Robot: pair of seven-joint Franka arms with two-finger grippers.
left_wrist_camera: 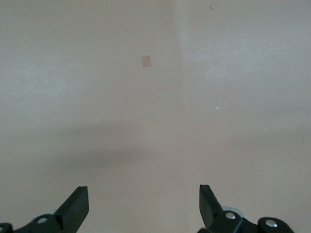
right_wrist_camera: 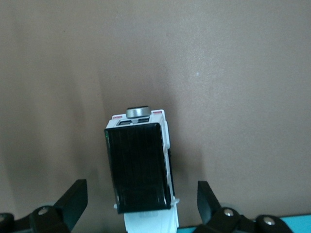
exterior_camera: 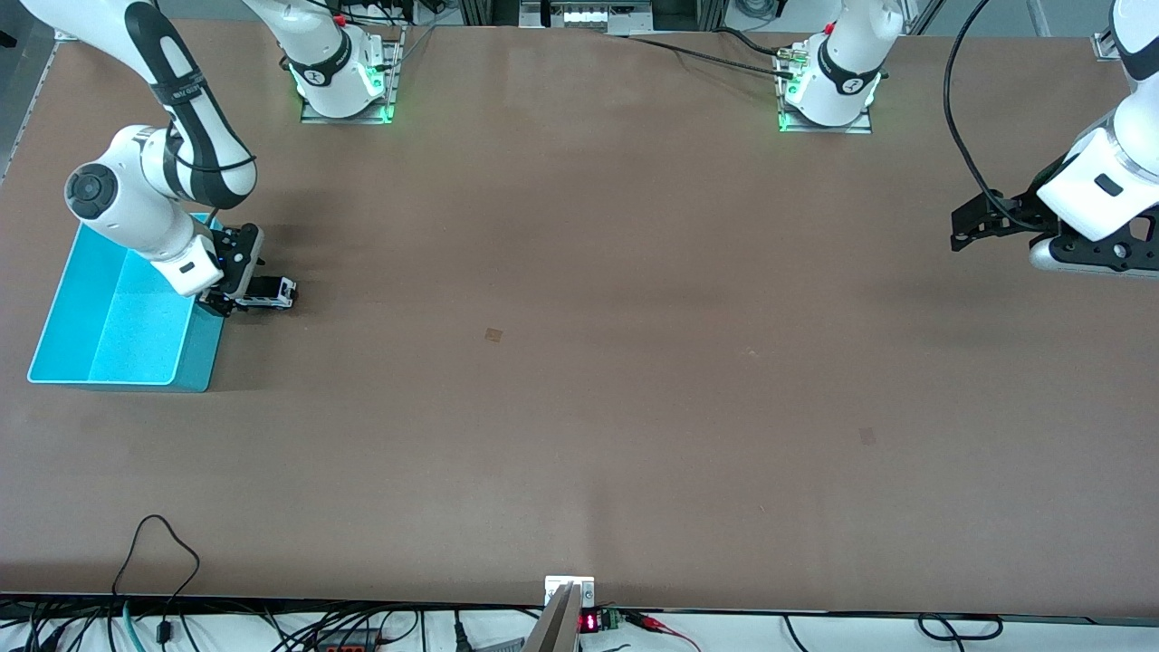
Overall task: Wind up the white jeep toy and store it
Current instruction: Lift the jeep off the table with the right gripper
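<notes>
Table [exterior_camera: 579, 362]: cyan bin [exterior_camera: 109, 335] beside jeep [exterior_camera: 272, 293].

Matt brown table [exterior_camera: 579, 362]; glossy white plastic jeep toy [right_wrist_camera: 146, 165] with shiny black roof; smooth cyan plastic bin [exterior_camera: 118, 317].

A cyan bin [exterior_camera: 109, 349] sits open on the brown counter [exterior_camera: 579, 380] at the right arm's end, its inside bare. Two small pale square patches mark the counter: one [exterior_camera: 493, 335] near the middle, another [exterior_camera: 867, 436] nearer the front camera toward the left arm's end. Black cables [exterior_camera: 154, 561] trail over the counter's near edge.
</notes>
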